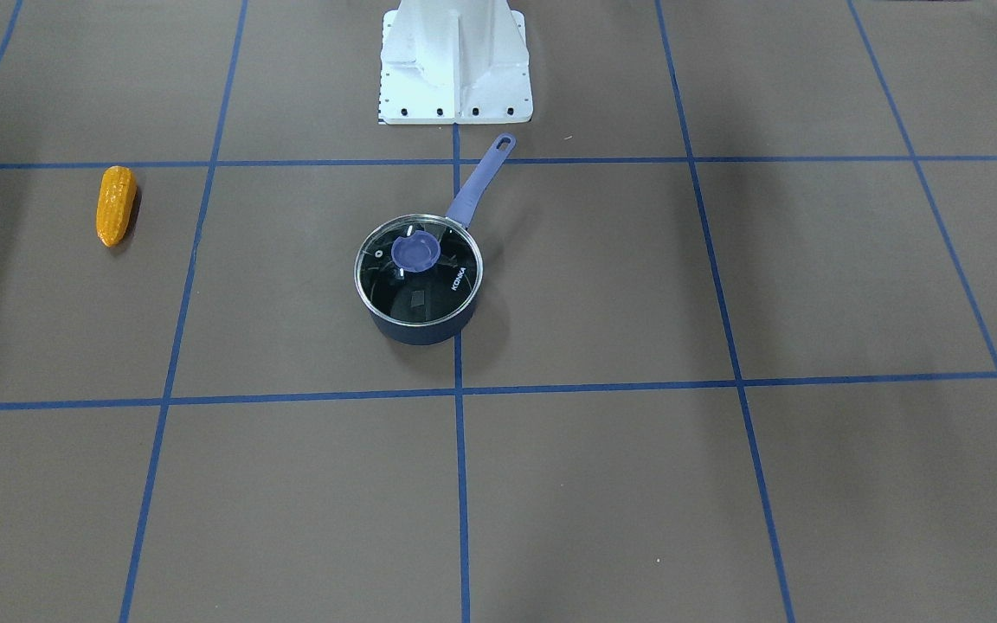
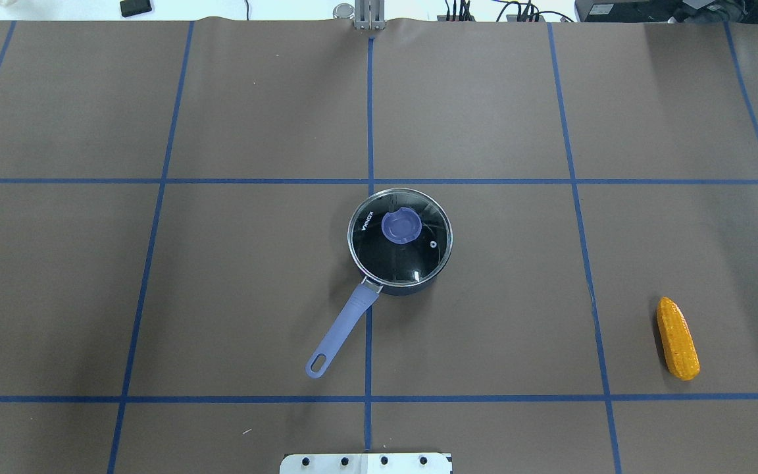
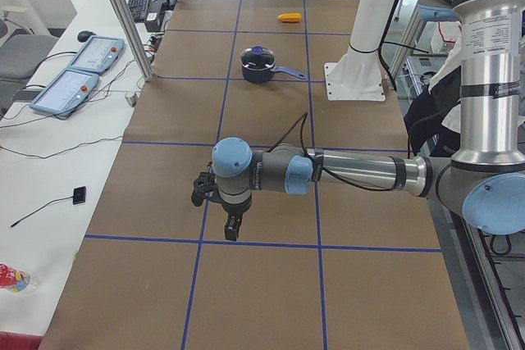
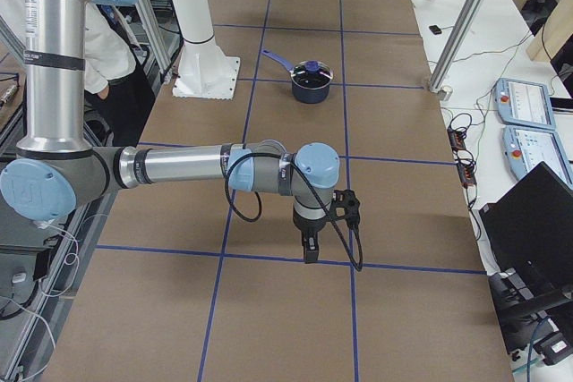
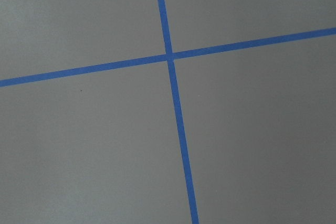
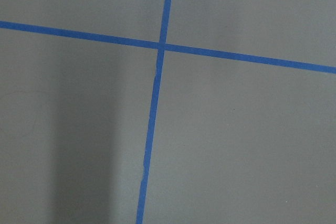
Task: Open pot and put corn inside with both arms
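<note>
corn [image 2: 678, 338]: small orange-yellow cob, rows of kernels, tapered; lies flat on the brown counter [image 2: 221, 276], on the right in the overhead view and nearer the robot than the pot [image 2: 400, 240]; thin end points far, away from the robot; sits inside a grid cell, touching no tape line [image 2: 583, 257]

pot: dark body at the counter's centre, on the middle tape line; glass lid [image 2: 418, 253] seated on the rim, blue-purple knob [image 2: 401, 226] on top; blue-purple handle [image 2: 343, 329] runs near and a bit left, toward the white base block [image 2: 366, 463], its end short of the block

room: corn and pot well apart, one tape line between them; counter surface shows on all sides of each

left pincer [image 3: 232, 227]: points down over a tape crossing toward the counter's left end, well apart from the pot; open or closed, cannot tell

right pincer [image 4: 310, 248]: same pose toward the right end, well apart from the corn; cannot tell either; both wrist views show only counter and a tape crossing
</note>
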You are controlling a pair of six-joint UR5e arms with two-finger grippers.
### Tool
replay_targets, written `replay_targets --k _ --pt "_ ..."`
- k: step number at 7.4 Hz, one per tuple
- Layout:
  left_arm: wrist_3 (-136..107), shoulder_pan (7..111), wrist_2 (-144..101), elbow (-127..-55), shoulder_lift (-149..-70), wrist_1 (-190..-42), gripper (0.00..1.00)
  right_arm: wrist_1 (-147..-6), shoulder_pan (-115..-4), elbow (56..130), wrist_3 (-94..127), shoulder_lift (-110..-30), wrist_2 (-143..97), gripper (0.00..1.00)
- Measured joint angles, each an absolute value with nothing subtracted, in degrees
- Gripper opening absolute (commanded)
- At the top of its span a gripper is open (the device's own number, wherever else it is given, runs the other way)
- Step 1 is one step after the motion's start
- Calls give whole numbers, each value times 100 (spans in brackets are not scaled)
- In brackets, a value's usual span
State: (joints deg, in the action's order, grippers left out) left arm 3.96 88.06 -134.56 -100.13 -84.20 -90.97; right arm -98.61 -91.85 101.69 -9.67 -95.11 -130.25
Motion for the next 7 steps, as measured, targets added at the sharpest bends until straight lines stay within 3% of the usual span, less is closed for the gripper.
replay_targets --k 7 --pt "348 8773 -13503 -10275 -8502 -9120 99 -9827 -9189 10240 -998 -9483 -13050 100"
